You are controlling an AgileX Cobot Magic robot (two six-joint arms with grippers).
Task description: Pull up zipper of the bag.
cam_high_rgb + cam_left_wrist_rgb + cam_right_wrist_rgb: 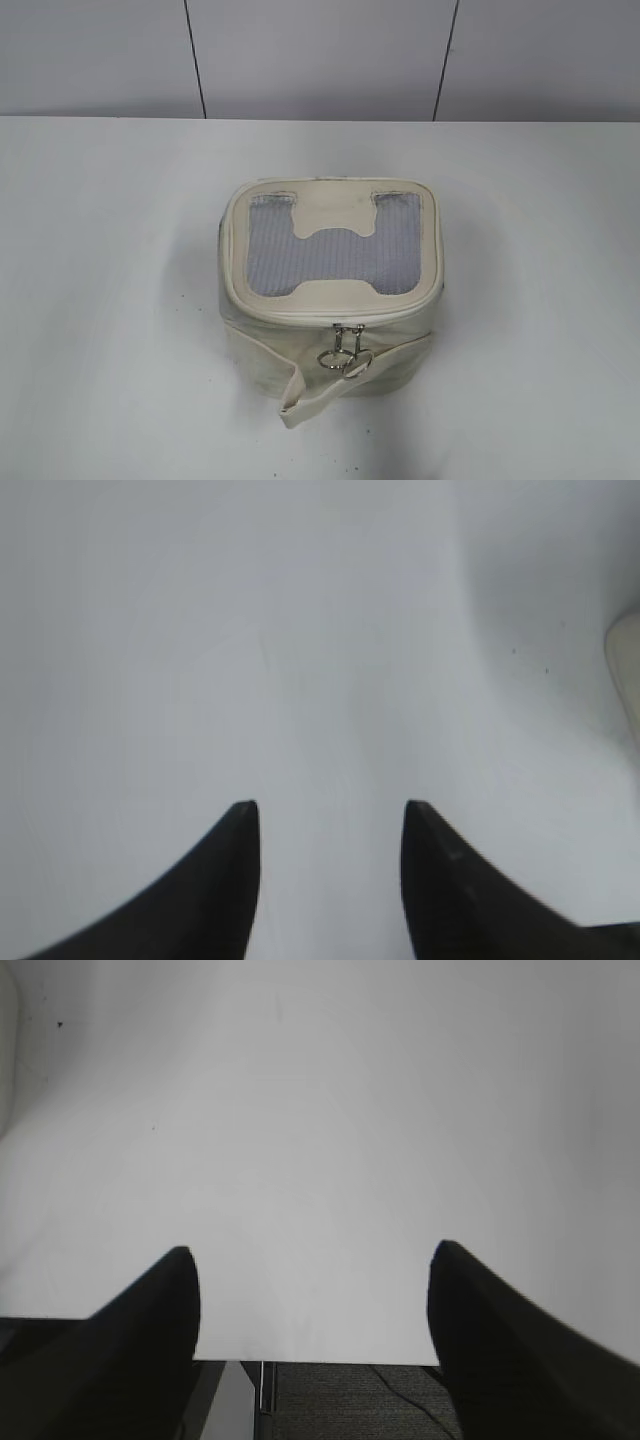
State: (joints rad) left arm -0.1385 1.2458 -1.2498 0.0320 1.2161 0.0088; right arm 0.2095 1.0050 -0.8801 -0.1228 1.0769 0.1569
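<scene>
The cream-white bag (330,290) stands in the middle of the white table in the exterior view, its grey mesh top with the H-shaped cream patch facing up. The zipper (300,316) runs around the top rim. Its silver pull tabs and ring (345,352) hang at the front, over the loose strap (330,392). Neither gripper shows in the exterior view. My left gripper (330,810) is open and empty over bare table; a cream edge of the bag (625,665) shows at the far right of its view. My right gripper (312,1255) is open and empty above the table's front edge.
The white table (100,300) stretches around the bag on all sides. A grey panelled wall (320,55) stands behind it. In the right wrist view the table's front edge (320,1362) shows, with dark floor and a table leg below.
</scene>
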